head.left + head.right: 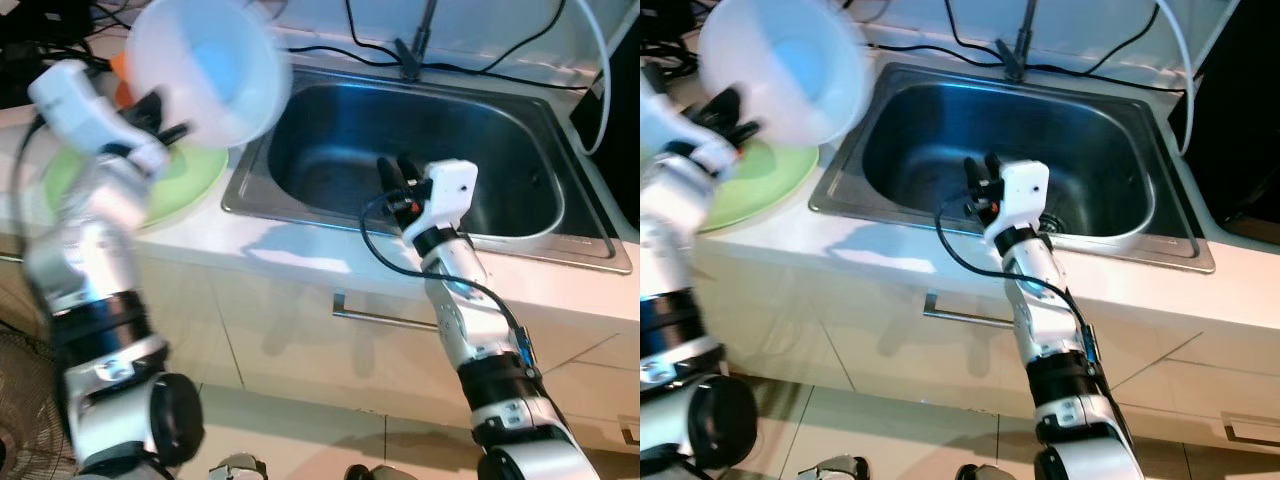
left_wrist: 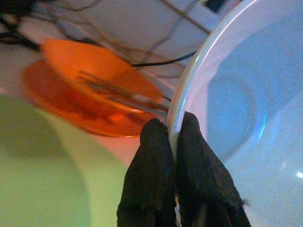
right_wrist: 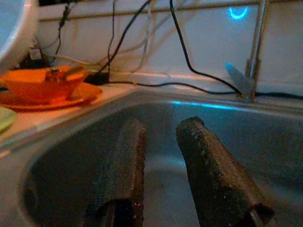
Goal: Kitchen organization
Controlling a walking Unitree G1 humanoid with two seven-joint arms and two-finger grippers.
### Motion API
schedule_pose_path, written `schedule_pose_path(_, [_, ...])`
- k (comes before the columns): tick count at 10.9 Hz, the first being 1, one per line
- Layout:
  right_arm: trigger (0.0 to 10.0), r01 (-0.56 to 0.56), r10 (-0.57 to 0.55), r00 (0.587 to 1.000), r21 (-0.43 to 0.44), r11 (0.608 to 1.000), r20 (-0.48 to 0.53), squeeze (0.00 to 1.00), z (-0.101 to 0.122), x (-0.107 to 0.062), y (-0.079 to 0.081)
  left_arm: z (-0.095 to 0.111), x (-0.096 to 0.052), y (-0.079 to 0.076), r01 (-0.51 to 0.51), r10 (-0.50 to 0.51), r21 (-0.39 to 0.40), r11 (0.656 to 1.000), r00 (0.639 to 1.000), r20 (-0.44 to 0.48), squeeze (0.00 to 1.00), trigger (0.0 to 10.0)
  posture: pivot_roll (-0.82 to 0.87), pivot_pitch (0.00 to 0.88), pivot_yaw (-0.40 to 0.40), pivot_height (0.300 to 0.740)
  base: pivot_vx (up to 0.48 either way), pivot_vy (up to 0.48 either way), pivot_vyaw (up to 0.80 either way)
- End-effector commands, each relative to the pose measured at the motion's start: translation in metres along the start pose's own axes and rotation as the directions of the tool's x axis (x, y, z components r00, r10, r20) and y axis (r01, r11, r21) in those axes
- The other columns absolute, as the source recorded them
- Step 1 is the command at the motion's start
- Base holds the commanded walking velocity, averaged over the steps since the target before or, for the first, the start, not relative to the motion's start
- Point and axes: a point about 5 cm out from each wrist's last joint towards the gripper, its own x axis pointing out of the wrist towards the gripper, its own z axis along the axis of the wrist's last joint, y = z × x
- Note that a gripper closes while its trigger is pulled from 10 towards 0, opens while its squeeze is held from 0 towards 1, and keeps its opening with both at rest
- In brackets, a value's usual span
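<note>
My left gripper (image 2: 171,142) is shut on the rim of a white bowl (image 1: 210,68), holding it tilted in the air over the counter's left side, above a green plate (image 1: 185,180). The bowl (image 1: 780,60) looks empty, with a bluish inside. An orange bowl (image 2: 90,71) with utensils in it rests on an orange plate (image 3: 47,97) behind the green plate. My right gripper (image 1: 392,172) hangs open over the front of the steel sink (image 1: 500,130), nothing between its fingers (image 3: 208,170).
A faucet (image 3: 253,52) stands at the sink's back edge among black cables (image 1: 480,68). A white hose (image 1: 1180,60) curves at the right. A cabinet drawer handle (image 1: 385,318) runs below the white counter (image 1: 290,250). Tiled floor lies beneath.
</note>
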Motion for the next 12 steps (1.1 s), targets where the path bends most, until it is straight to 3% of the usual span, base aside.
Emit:
schedule_pose_path(1, [10.0,0.01,-0.01,1.0,0.012,1.0,-0.002,0.0,0.002,0.002,-0.002,0.003,0.0,-0.014,0.064,-0.065,0.007,0.998,0.997,0.037,0.0,10.0,0.09,0.073,-0.055,0.74,0.0,0.0,0.0])
schedule_pose_path(2, [10.0,0.008,-0.008,1.0,0.029,1.0,0.015,1.0,0.006,0.006,-0.003,-0.008,0.003,-0.024,0.103,-0.103,0.011,0.995,0.995,0.019,0.0,10.0,0.09,0.069,-0.055,0.74,0.0,0.0,0.0])
schedule_pose_path(6, [10.0,0.011,-0.021,0.997,0.134,0.991,0.075,0.98,0.026,0.015,-0.006,-0.047,0.006,-0.06,0.237,-0.233,0.093,0.967,0.971,-0.051,0.0,10.0,0.07,0.045,-0.04,0.74,0.0,0.0,0.0])
schedule_pose_path(7, [10.0,-0.025,0.009,0.996,0.199,0.98,0.083,0.0,0.029,0.016,-0.003,-0.056,0.005,-0.067,0.26,-0.253,0.121,0.958,0.965,-0.07,0.0,10.0,0.06,0.041,-0.039,0.74,0.0,0.0,0.0])
schedule_pose_path(8, [10.0,-0.043,0.018,0.995,0.269,0.962,0.095,0.0,0.031,0.016,-0.001,-0.064,0.002,-0.075,0.292,-0.283,0.141,0.946,0.956,-0.077,0.0,10.0,0.06,0.036,-0.036,0.74,0.0,0.0,0.0])
schedule_pose_path(12, [10.0,-0.058,0.035,0.996,0.296,0.953,0.082,0.0,0.03,0.015,0.001,-0.064,0.0,-0.076,0.304,-0.298,0.137,0.943,0.952,-0.063,0.0,10.0,0.07,0.036,-0.04,0.74,0.0,0.0,0.0])
